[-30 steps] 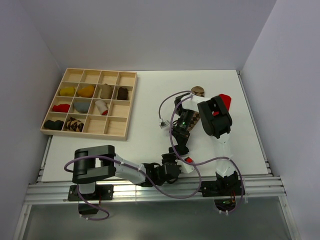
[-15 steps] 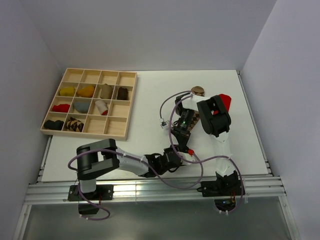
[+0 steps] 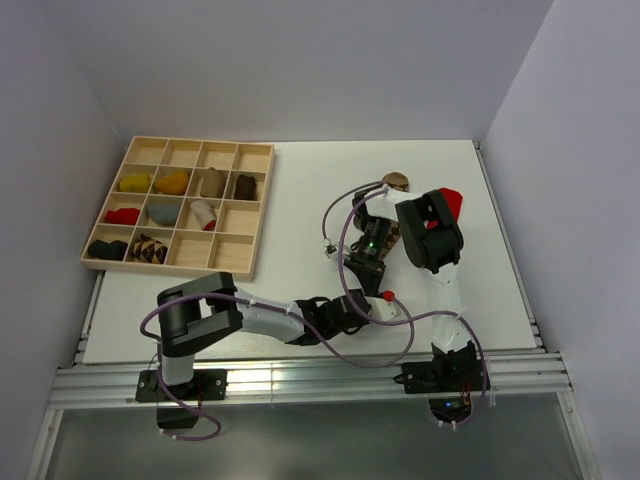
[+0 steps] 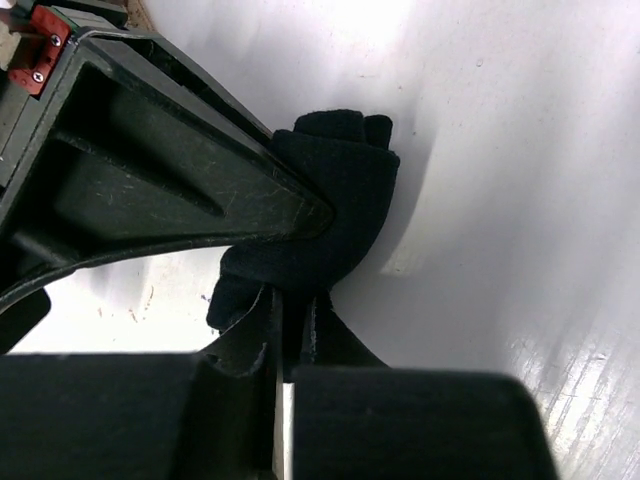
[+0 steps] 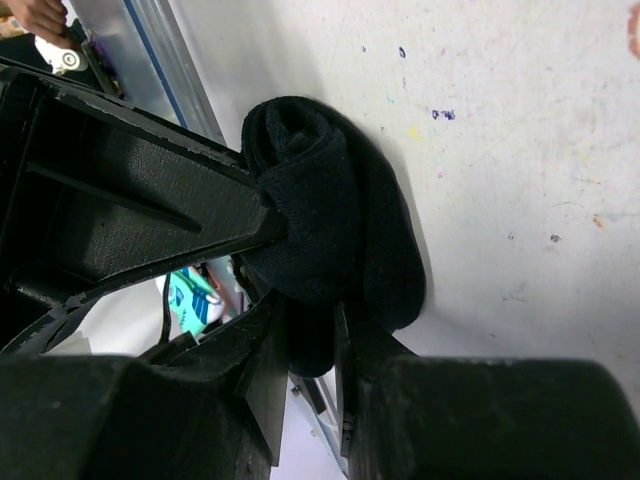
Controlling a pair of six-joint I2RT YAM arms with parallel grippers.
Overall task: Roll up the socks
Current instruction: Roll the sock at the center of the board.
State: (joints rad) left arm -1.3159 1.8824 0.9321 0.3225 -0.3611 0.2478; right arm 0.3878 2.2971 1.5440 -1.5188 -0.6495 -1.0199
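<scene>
A plain black sock point(image 4: 335, 190) lies bunched on the white table, held from both ends. In the left wrist view my left gripper point(image 4: 290, 315) is shut on the sock's lower fold. In the right wrist view my right gripper point(image 5: 312, 335) is shut on the black sock point(image 5: 340, 220), which is partly rolled. In the top view the left gripper point(image 3: 360, 304) and right gripper point(image 3: 367, 283) meet nose to nose and hide the black sock. The argyle sock point(image 3: 396, 183) and the red sock point(image 3: 451, 198) lie behind the right arm, partly covered.
A wooden compartment tray point(image 3: 170, 268) stands at the back left with several small sock bundles in it. The table's near edge and the metal rail point(image 3: 300, 380) run just in front of the left gripper. Grey walls close both sides.
My left arm has swung right and forward to meet the right gripper, and its jaws have shut on the black sock. The right arm has barely moved.
</scene>
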